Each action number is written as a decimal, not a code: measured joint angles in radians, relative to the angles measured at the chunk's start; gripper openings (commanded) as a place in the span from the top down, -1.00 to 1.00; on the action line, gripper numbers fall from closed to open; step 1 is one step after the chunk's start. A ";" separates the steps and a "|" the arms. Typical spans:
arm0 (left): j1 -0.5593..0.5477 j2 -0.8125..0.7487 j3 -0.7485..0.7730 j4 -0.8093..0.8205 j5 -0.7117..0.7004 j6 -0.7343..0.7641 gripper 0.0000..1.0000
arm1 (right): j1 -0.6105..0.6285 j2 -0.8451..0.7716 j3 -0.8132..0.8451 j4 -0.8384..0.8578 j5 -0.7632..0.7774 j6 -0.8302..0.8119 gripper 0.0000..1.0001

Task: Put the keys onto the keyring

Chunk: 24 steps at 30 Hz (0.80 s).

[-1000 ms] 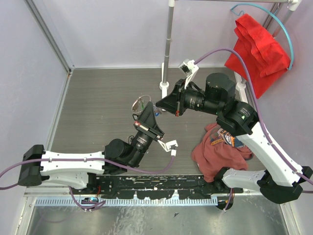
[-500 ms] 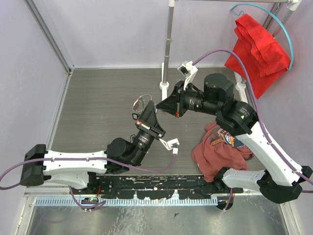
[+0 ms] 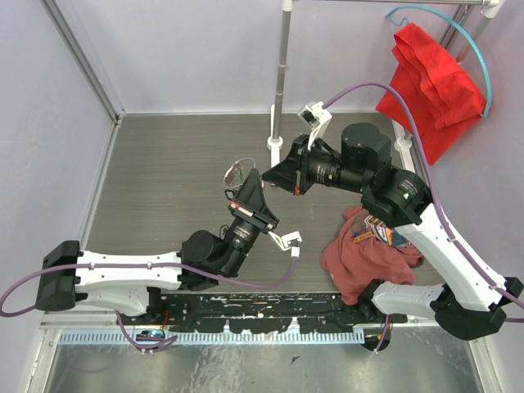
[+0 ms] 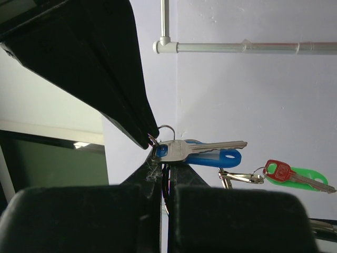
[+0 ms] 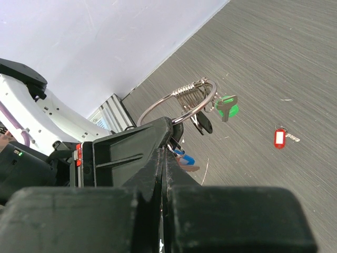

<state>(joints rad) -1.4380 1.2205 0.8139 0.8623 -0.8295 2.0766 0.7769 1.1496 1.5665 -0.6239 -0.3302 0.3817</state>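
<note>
The keyring is a thin wire loop held up over the grey floor, carrying a green key and a black key. My left gripper points upward and is shut on the ring's lower part. In the left wrist view its fingertips are pressed together under a silver key with a blue tag. My right gripper meets it from the right, shut on that key's small wire ring. Another key with a red head and a green tag dangles beside it. A red-tagged key lies on the floor.
A metal pole on a white base stands just behind the grippers. A rust-red shirt lies at the right by the right arm. A red cloth hangs on a blue hanger at the back right. Walls close the left side.
My left arm has shifted slightly to the right with the keyring still gripped. The right gripper has stayed against it, barely moving.
</note>
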 measured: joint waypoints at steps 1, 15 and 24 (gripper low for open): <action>0.000 0.000 0.000 0.000 0.000 0.000 1.00 | 0.000 0.000 0.000 0.001 0.002 0.002 0.99; 0.003 0.000 0.000 0.000 -0.002 0.000 1.00 | 0.001 0.000 0.001 0.002 0.034 0.020 0.99; 0.004 0.000 0.000 0.000 0.000 0.000 1.00 | 0.001 0.001 0.009 -0.003 0.052 0.037 0.99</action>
<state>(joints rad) -1.4342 1.2205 0.8139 0.8619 -0.8299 2.0766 0.7776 1.1507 1.5757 -0.6273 -0.2779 0.4191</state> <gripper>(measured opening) 0.034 0.027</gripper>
